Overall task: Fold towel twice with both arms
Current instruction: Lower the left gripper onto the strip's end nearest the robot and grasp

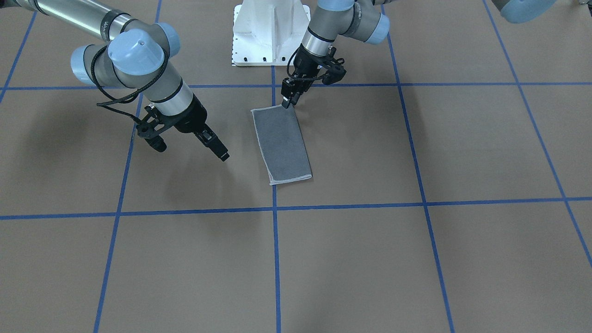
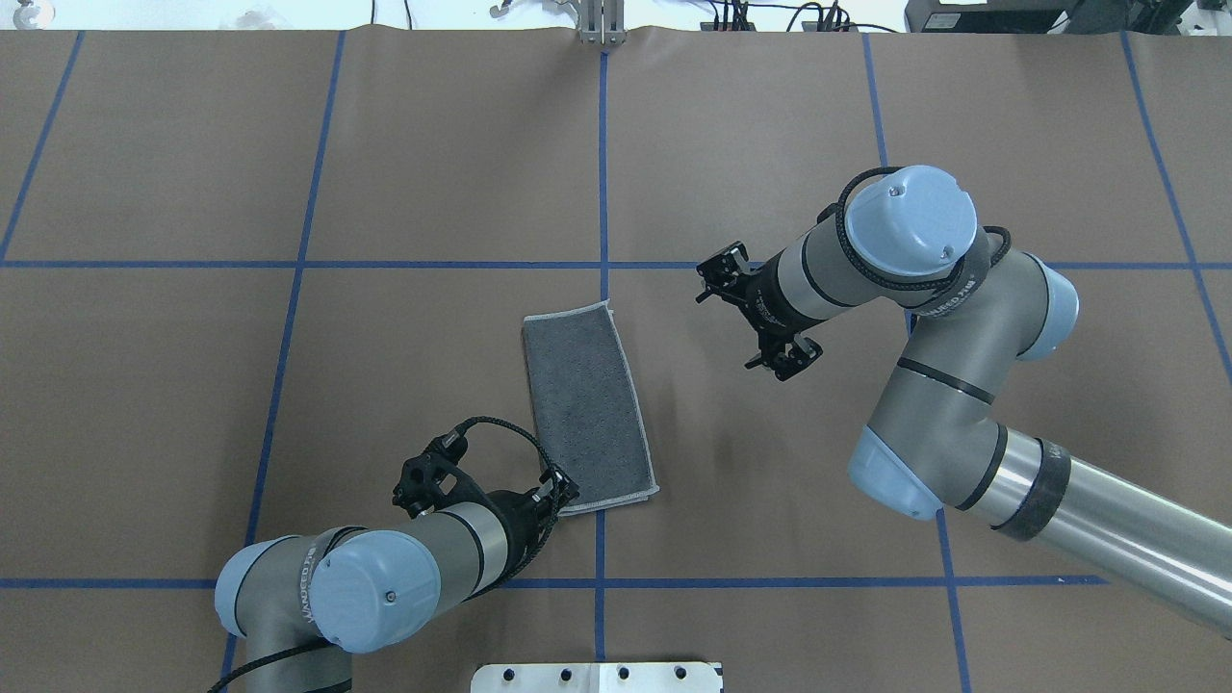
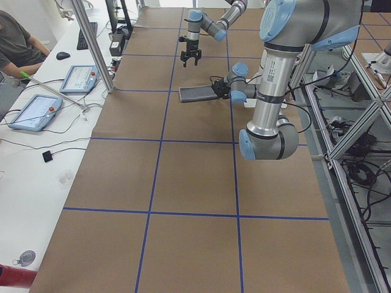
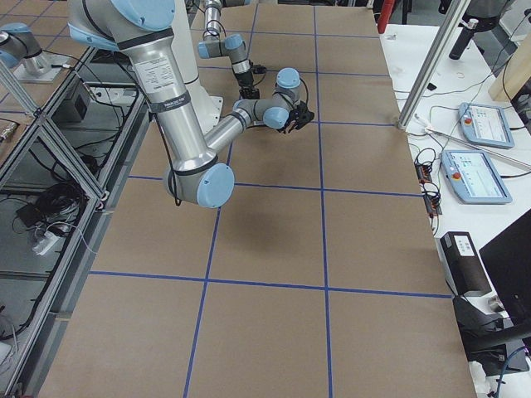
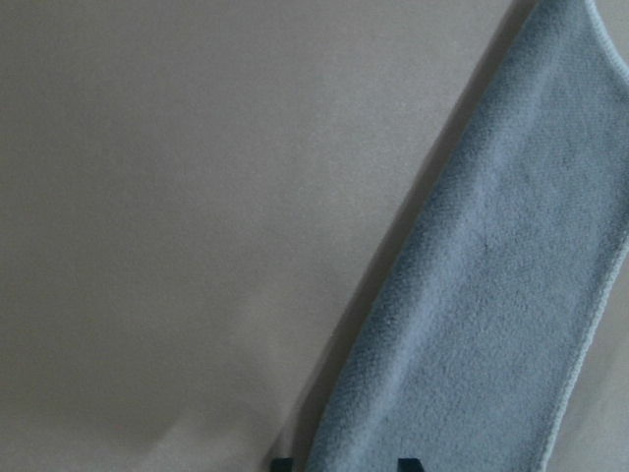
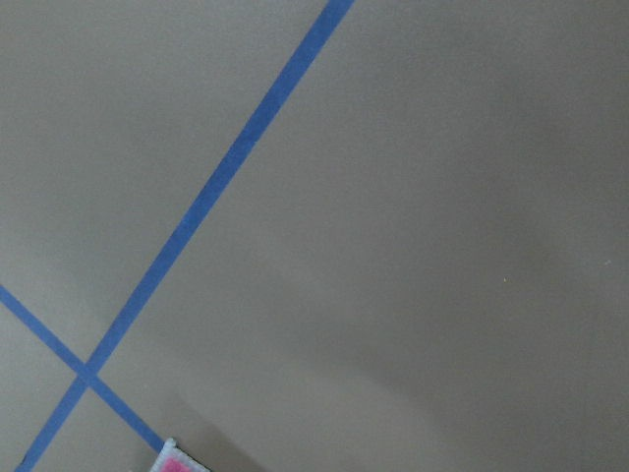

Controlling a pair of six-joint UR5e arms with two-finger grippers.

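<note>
The towel (image 2: 589, 409), folded grey face up on the bench (image 2: 192, 404), has one corner under my narrowly parted left jaws. Its other end lies near my right jaws, which are wide open. Soft and floppy, I judge: pinch both layers at the corners.

I'm scanning every feed for something legible and coming up short. There's dark lettering running along the grey joint housing of the left arm (image 2: 385, 577), beside the blue cap, but it's too small for me to make out from overhead. It's the same on the right arm (image 2: 938, 395): there's print on the ring under its upper blue cap, and I can't read it. On the left side camera the near arm's silver tube carries a dark mark, just a blur. The near tablet (image 3: 35, 113) and far tablet (image 3: 79, 78) have lit screens, but nothing on them resolves.
</note>
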